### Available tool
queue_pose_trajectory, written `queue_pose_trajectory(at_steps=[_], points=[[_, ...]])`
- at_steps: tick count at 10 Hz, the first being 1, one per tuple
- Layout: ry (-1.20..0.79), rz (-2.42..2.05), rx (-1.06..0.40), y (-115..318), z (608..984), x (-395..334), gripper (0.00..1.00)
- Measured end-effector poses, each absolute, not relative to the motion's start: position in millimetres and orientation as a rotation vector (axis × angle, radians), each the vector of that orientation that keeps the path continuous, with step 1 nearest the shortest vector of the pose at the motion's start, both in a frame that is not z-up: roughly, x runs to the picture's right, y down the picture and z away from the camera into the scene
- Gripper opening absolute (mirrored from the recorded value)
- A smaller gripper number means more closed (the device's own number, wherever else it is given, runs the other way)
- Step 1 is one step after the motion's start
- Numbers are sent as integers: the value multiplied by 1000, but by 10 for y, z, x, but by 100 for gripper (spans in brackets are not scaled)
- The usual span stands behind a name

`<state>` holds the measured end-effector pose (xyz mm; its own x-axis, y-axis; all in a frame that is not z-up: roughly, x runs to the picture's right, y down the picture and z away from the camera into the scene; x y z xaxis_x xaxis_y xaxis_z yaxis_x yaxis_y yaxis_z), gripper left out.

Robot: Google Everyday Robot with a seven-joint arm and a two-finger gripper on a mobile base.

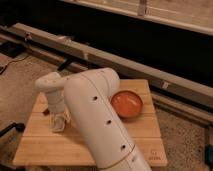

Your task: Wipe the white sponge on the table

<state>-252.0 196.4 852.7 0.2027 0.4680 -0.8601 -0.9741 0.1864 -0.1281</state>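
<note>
While hanging low over left of pale wooden plank table [145, 130], gripper [59, 122]: grasp cannot tell
Round orange bowl [126, 103]: showing plain orange interior

The worktop [145, 131] is smooth pale wood, the bowl [127, 103] shiny. The smooth plastic arm [97, 117] holds its tool [59, 123] low at the worktop's left.

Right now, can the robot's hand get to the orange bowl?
Probably, but not directly. The hand is down on the table, the orange bowl sits across it, and the robot's own arm lies between.
</note>
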Motion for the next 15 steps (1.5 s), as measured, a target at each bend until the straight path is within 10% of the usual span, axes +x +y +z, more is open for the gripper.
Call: queue_pose_trajectory(at_steps=[7, 15], points=[[572, 1087, -704, 1653, 7831, -2702, 4], [528, 1008, -703, 1718, 7826, -2820, 0]])
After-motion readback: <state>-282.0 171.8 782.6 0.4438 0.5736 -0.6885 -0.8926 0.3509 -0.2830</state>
